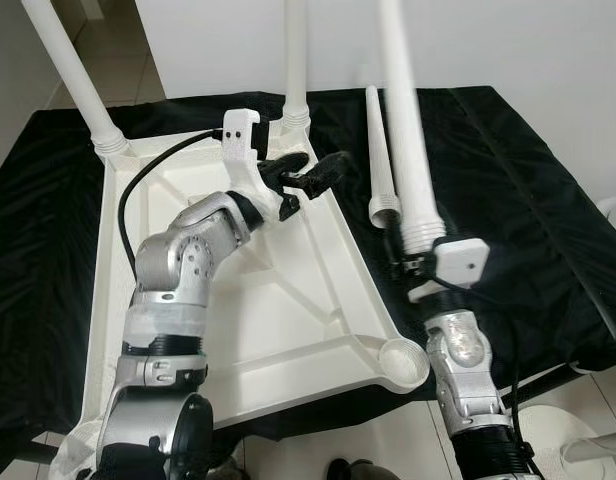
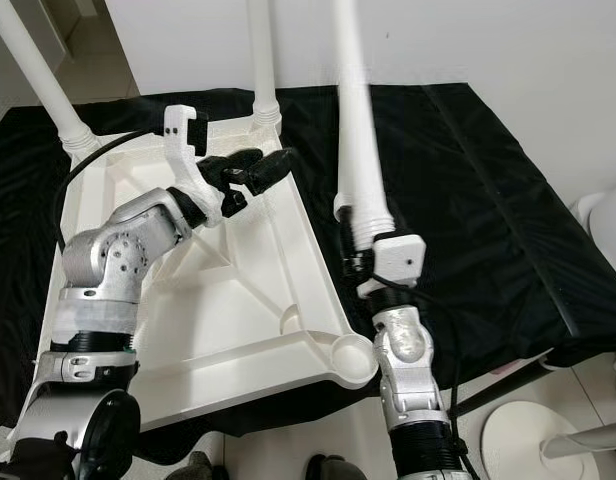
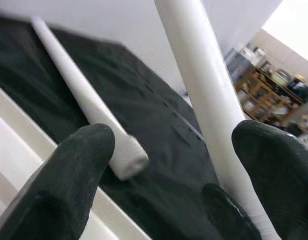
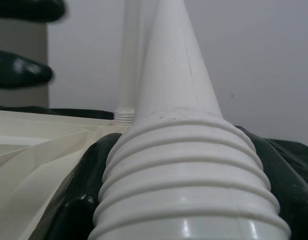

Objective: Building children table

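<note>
Right claw [image 2: 360, 262] clamps upright leg [image 2: 354, 120]; left claw [image 1: 306, 174] gapes empty over tabletop [image 1: 288, 330]

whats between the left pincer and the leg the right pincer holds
A loose table leg lies on the black cloth between the left pincer and the held leg, clearest in the left eye view.

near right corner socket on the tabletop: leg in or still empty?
Empty. The corner socket is an open round cup with nothing in it. The right gripper holds a leg upright, off to the socket's far side over the black cloth.
</note>
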### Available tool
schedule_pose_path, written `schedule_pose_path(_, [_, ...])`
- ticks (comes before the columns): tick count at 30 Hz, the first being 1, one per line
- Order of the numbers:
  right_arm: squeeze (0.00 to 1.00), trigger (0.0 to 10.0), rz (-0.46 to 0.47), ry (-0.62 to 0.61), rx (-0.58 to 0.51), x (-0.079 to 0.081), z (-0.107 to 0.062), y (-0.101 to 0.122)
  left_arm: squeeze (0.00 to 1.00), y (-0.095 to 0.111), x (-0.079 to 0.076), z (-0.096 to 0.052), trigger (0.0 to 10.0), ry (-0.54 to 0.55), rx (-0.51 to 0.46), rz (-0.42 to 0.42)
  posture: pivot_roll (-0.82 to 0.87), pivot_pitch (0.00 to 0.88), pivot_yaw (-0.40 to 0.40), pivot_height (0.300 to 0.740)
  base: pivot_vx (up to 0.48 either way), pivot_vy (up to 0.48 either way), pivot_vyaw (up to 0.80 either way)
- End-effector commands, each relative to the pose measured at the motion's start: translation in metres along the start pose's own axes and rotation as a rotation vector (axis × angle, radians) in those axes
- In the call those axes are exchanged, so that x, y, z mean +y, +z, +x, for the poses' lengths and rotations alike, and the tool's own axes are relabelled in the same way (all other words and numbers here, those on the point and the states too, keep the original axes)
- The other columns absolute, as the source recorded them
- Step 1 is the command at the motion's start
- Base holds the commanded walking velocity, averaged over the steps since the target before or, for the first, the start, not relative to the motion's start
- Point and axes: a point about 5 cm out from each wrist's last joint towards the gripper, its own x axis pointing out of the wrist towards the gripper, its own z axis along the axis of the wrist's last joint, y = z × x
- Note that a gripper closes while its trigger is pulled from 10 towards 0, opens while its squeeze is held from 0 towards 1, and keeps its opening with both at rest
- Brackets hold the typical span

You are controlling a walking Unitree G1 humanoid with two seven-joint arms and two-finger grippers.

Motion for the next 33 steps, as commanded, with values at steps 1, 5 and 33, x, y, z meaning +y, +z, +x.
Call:
schedule_pose_path(1, [0.00, 10.0, -0.036, 0.009, -0.058, -0.001, 0.004, 0.010, 0.00, 0.003, -0.009, 0.002, 10.0, -0.162, 0.016, -0.044, -0.02, 0.071, 0.032, 0.740, 0.000, 0.000, 0.00])
schedule_pose_path(5, [0.00, 10.0, -0.041, 0.024, -0.078, 0.000, 0.009, 0.015, 0.00, 0.008, -0.013, 0.002, 10.0, -0.232, 0.012, -0.128, -0.02, 0.068, 0.032, 0.740, 0.000, 0.000, 0.00])
schedule_pose_path(33, [0.00, 10.0, -0.186, 0.236, -0.099, 0.038, -0.011, 0.011, 0.00, 0.044, 0.002, 0.015, 10.0, -0.185, -0.033, -0.230, -0.04, 0.050, 0.036, 0.740, 0.000, 0.000, 0.00])
